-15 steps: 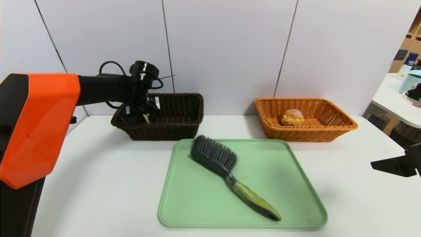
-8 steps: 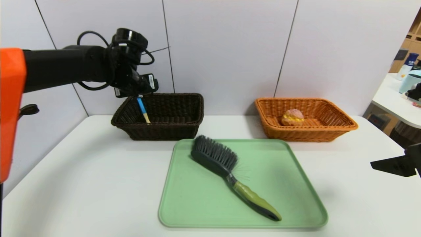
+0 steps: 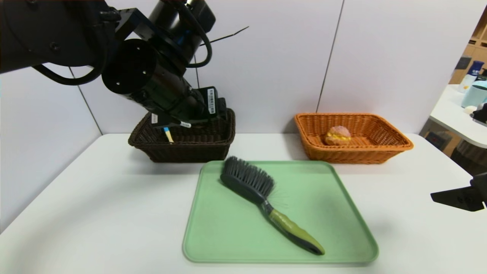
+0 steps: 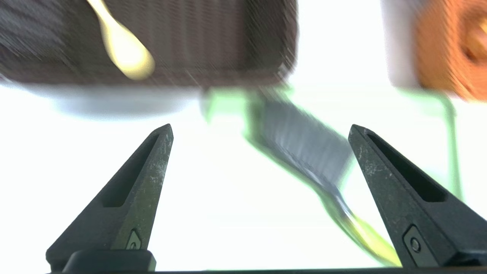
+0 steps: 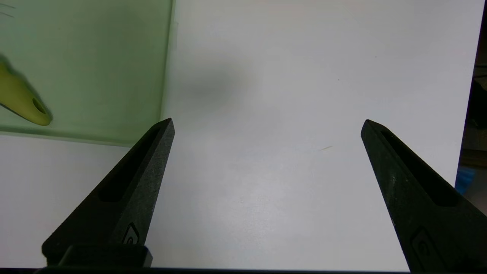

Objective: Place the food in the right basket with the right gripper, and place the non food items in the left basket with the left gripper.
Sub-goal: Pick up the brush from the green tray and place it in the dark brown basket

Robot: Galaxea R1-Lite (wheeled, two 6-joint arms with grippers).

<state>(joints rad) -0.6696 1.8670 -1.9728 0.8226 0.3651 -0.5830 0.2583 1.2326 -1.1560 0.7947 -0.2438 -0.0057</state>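
The yellow spoon with a blue handle [image 3: 166,134] leans inside the dark brown left basket [image 3: 182,152]; its yellow bowl [image 4: 125,53] shows in the left wrist view. My left gripper [image 4: 260,127] hangs open and empty above the table between that basket and the tray, and its black body [image 3: 171,95] hides part of the basket. The black-bristled brush with an olive handle [image 3: 262,198] lies diagonally on the green tray [image 3: 228,236]. The cream-puff bun [image 3: 338,136] rests in the orange right basket [image 3: 395,142]. My right gripper [image 5: 266,123] is open over bare table at the right edge.
The white table [image 3: 95,209] carries both baskets at the back and the tray in the front middle. A second table with bottles [image 3: 456,110] stands off to the right. The brush handle's end [image 5: 23,101] shows in the right wrist view.
My left arm has lifted out of the dark basket and swung up and toward the tray, leaving the spoon in the basket. The right arm has barely moved.
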